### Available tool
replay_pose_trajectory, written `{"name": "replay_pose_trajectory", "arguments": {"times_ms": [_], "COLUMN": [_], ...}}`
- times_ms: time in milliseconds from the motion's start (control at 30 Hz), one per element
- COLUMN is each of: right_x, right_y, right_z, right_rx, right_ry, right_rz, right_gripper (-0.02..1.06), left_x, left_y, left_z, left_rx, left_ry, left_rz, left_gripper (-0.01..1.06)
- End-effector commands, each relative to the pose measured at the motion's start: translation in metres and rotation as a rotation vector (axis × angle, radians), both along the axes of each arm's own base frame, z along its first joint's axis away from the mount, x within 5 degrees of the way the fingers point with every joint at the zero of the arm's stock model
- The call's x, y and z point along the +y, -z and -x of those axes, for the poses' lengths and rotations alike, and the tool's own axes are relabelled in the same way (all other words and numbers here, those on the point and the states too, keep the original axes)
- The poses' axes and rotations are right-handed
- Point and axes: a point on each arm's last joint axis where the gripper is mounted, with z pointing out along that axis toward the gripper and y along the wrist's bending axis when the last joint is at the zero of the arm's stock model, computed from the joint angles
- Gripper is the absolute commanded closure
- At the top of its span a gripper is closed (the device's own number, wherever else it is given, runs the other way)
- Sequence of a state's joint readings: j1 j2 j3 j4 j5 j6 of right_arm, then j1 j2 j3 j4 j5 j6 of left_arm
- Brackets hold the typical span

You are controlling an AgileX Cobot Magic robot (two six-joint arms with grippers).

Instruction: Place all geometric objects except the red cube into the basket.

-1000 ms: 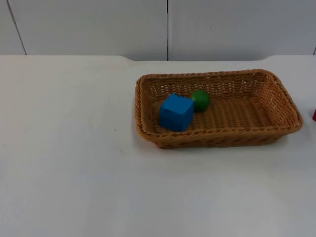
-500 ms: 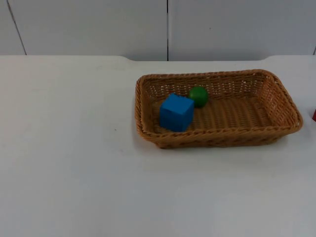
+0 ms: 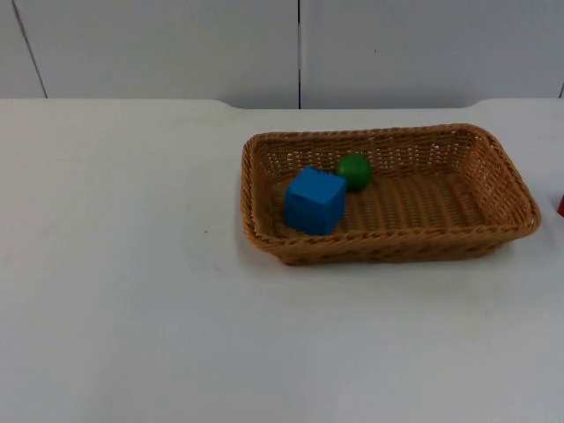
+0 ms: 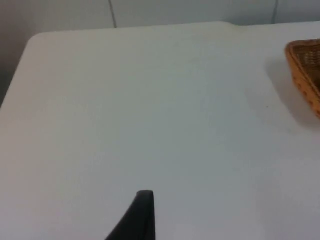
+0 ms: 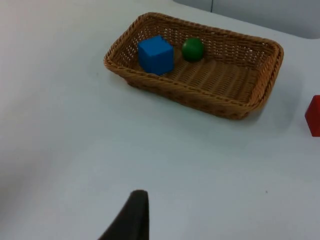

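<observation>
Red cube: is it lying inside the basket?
No, the red cube sits on the table, apart from the basket holding the blue cube.

A black, tapered fingertip of smooth matte finish shows on each gripper.

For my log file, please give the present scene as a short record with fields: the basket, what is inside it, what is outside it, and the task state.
basket: wicker basket on the white table
inside: blue cube and green ball, close together at one end
outside: red cube, on the table beside the basket
task state: both non-red objects are in the basket, and the red cube is left out
</observation>
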State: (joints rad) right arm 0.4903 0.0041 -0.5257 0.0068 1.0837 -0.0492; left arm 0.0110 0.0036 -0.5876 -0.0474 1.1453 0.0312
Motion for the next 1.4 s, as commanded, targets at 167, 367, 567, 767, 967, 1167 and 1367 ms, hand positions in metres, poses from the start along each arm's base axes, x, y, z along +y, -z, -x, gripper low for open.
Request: {"name": "replay_pose_trajectory", "arguments": {"times_ms": [167, 367, 567, 767, 967, 1167, 1367], "right_x": [0.001, 0.001, 0.001, 0.0, 0.0, -0.001, -0.001], "right_y": [0.003, 0.003, 0.003, 0.003, 0.003, 0.003, 0.003], "right_z": [-0.001, -0.001, -0.001, -0.001, -0.001, -0.001, -0.001], "right_rx": [-0.001, -0.001, -0.002, -0.001, -0.001, 0.002, 0.002], "right_ry": [-0.011, -0.011, -0.009, 0.001, 0.001, 0.01, 0.01], "right_rz": [0.006, 0.006, 0.007, 0.006, 0.007, 0.0, 0.0], "right_gripper": [0.07, 0.07, 0.07, 0.07, -0.01, -0.01, -0.01], "left_x": [0.001, -0.001, -0.004, -0.004, -0.003, -0.001, -0.001], "left_y": [0.015, 0.02, 0.02, 0.02, 0.02, 0.02, 0.02], "left_z": [-0.007, -0.014, -0.014, -0.014, -0.014, -0.014, -0.014], "left_rx": [0.044, 0.021, 0.018, 0.018, 0.019, 0.021, 0.021], "left_ry": [-0.026, -0.016, 0.038, 0.037, 0.022, -0.007, -0.004], "left_rz": [0.029, 0.052, 0.013, 0.016, 0.022, 0.032, 0.037], "left_gripper": [0.0, 0.0, 0.0, 0.0, 0.0, 0.0, 0.0]}}
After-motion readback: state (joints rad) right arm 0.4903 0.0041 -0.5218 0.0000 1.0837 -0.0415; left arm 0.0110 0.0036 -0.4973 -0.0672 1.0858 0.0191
